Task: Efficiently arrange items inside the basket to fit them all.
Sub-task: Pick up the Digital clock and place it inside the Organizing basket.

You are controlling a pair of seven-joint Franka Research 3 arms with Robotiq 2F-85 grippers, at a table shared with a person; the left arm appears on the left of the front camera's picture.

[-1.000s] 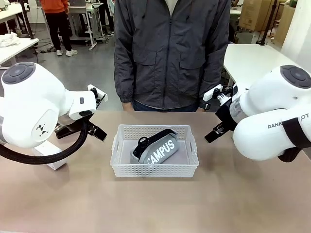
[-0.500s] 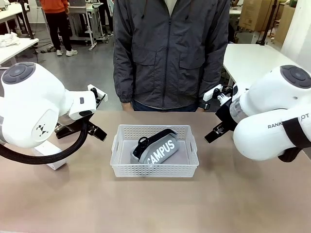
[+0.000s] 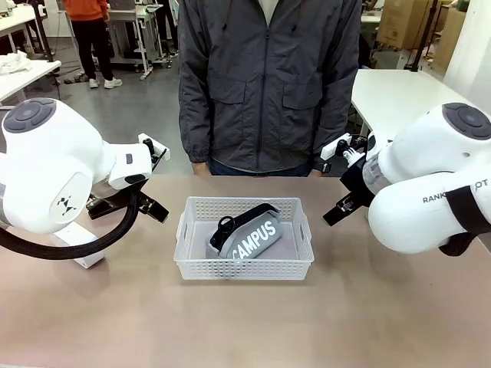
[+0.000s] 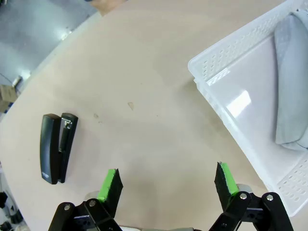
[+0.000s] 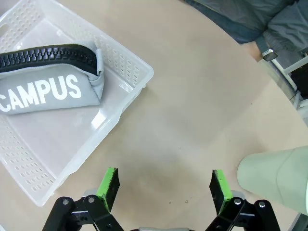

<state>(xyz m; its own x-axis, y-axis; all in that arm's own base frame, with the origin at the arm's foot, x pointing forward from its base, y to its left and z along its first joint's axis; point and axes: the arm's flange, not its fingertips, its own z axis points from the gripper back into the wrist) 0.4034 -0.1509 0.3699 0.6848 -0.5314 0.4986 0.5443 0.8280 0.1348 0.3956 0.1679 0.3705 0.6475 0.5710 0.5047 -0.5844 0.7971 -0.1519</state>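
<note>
At the centre of the front view, the basket (image 3: 244,268) sits on the counter (image 3: 245,330) between the two arms. The grey "CAMPUS" pouch (image 3: 249,234) lies slantwise inside it, its black zip edge toward the upper left. A person (image 3: 268,84) in a dark jacket stands at the far edge behind the basket. In the left wrist view, the left end effector (image 4: 168,180) hangs over bare counter with its green-padded fingers spread wide and gripping nothing. The black stapler (image 4: 57,148) lies flat at the left of that frame, out past the left finger. It is well apart from the basket, whose corner and pouch end show at the upper right, beyond the right finger. In the right wrist view, the right end effector (image 5: 164,185) is likewise spread open and empty above bare counter. There the basket and pouch take the upper left of the frame. The pale green cup (image 5: 276,180) stands at the lower right, just beside the right finger and cut by the frame edge.
</note>
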